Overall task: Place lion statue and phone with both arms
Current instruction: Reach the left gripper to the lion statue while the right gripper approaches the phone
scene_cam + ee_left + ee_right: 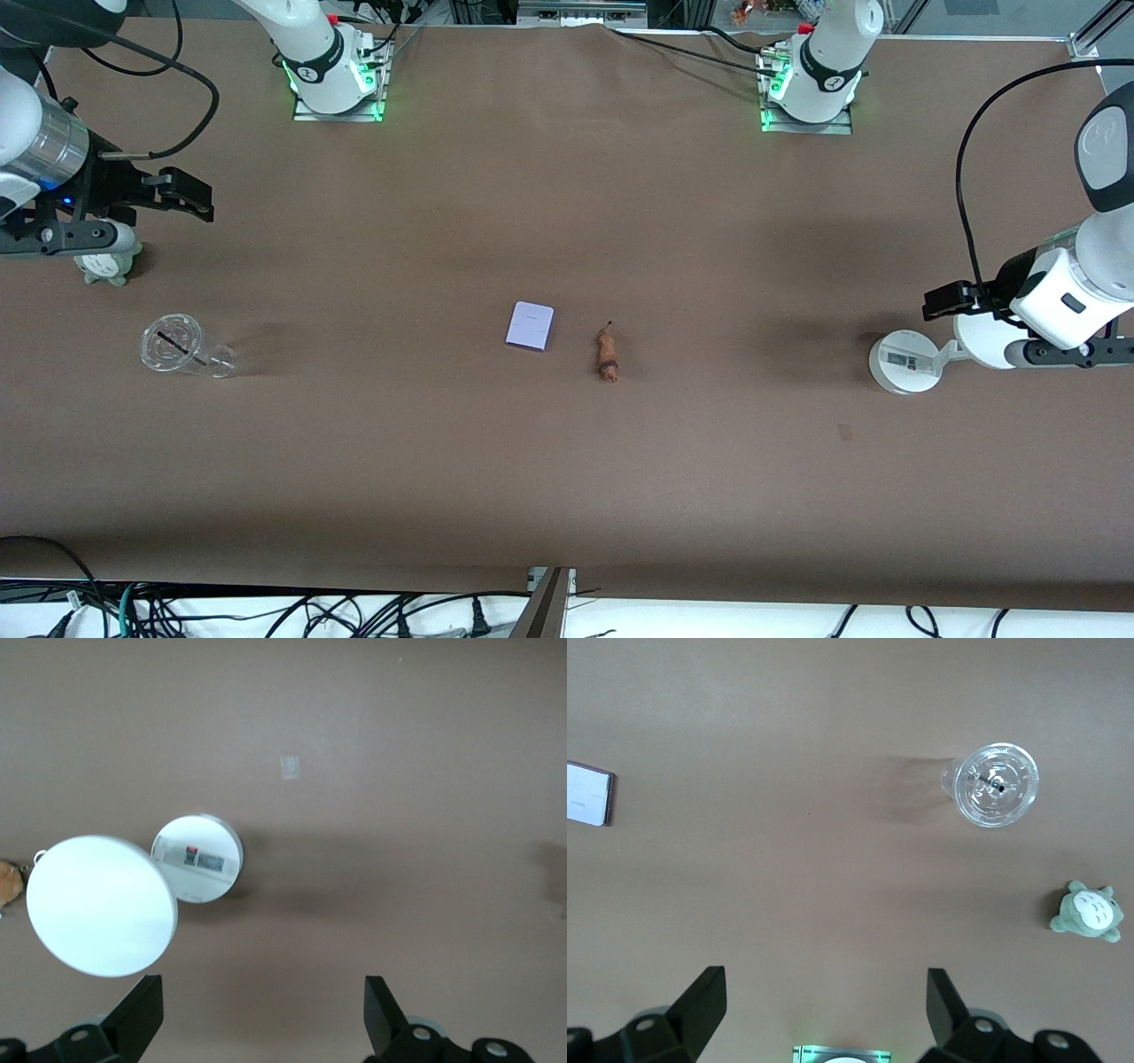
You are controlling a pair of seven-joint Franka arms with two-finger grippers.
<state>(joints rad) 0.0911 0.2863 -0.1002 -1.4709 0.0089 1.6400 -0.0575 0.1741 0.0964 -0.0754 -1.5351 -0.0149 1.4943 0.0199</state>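
Note:
The phone (530, 326), a flat pale-lavender rectangle, lies mid-table. The lion statue (608, 354), a small reddish-brown figurine with a thin dark tail, lies beside it, toward the left arm's end. My left gripper (943, 299) hangs open and empty over the left arm's end of the table, above the white two-disc device; its wrist view shows the wide-apart gripper (261, 1014). My right gripper (182, 193) hangs open and empty over the right arm's end; its wrist view shows the gripper (824, 1005) and the phone (588, 794) at the picture's edge.
The white two-disc device (905, 361) stands under the left arm, also in the left wrist view (197, 858), with a brown fluffy thing (7, 881) at the frame edge. A clear lidded cup (177, 346) and a green plush (111, 263) stand at the right arm's end.

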